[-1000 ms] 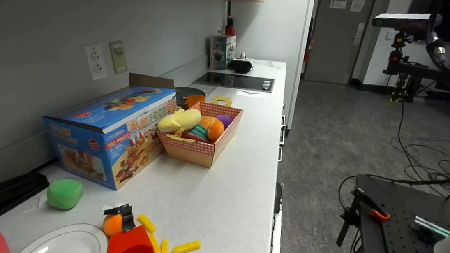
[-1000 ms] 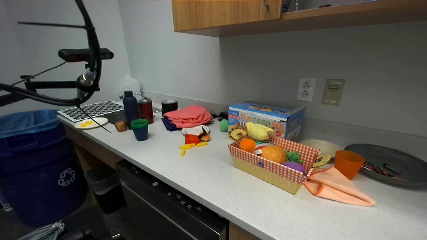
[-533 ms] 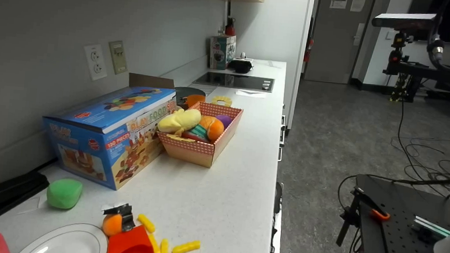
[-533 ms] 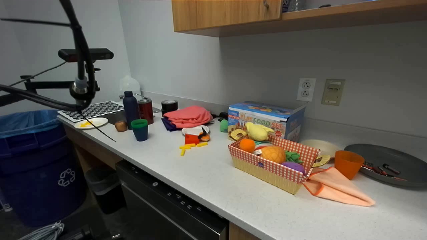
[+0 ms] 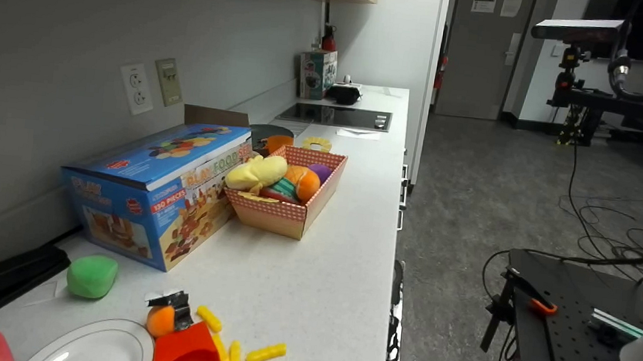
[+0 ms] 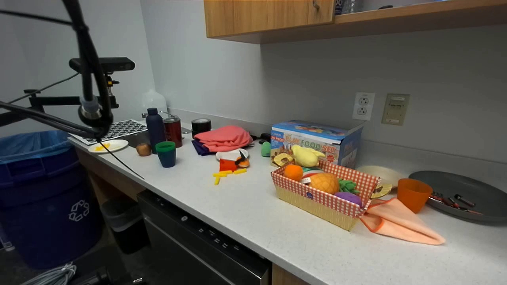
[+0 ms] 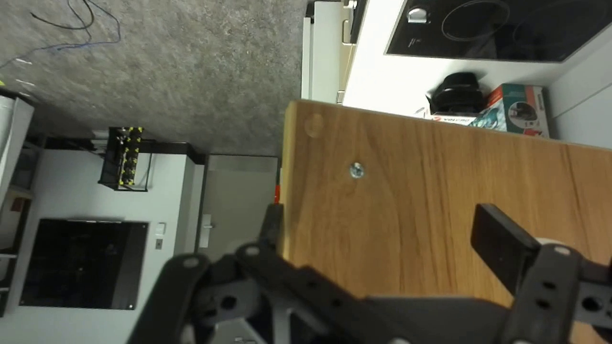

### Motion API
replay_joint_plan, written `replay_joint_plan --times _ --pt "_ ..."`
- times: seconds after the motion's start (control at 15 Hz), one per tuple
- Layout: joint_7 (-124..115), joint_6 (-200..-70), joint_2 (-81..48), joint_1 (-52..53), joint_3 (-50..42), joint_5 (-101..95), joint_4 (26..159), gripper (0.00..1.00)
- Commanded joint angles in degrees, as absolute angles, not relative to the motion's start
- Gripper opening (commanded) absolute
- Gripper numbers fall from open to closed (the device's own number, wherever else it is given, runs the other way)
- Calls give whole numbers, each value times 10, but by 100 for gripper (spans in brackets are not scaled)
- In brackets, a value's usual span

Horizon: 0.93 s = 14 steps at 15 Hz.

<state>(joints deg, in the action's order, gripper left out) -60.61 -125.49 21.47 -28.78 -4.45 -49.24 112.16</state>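
My gripper [image 7: 380, 215] shows in the wrist view with its two black fingers wide apart and nothing between them. It is nearest to a wooden cabinet panel [image 7: 397, 162] with a screw, which fills the space beyond the fingers. Whether a finger touches the panel cannot be told. The gripper is outside both exterior views. On the counter, a red-checked basket [image 6: 313, 206] holds a yellow plush toy [image 6: 307, 156], an orange [image 6: 293, 173], a pineapple [image 6: 324, 183] and a purple toy [image 6: 348, 198]. A red holder [image 5: 187, 350] lies beside yellow sticks [image 5: 266, 354] and a white plate [image 5: 98, 353].
A blue play food box [image 5: 123, 152] stands behind the basket. An orange cup [image 6: 414, 194], peach cloth [image 6: 402, 225] and grey pan [image 6: 467, 190] are beside it. A green cup [image 6: 165, 153] and dark bottle [image 6: 155, 126] stand farther off. A cooktop [image 7: 478, 43] shows in the wrist view.
The arm's black cable and its connector have shifted left and down in an exterior view. The things on the counter have not moved.
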Motion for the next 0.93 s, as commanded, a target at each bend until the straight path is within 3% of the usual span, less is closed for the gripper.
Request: replay_joint_plan --times 0.0,0.87 --pt "-688 -1224 167 -262 -54 -523 1067 100" --pt "-723 -1208 157 -231 -73 -525 1064 100"
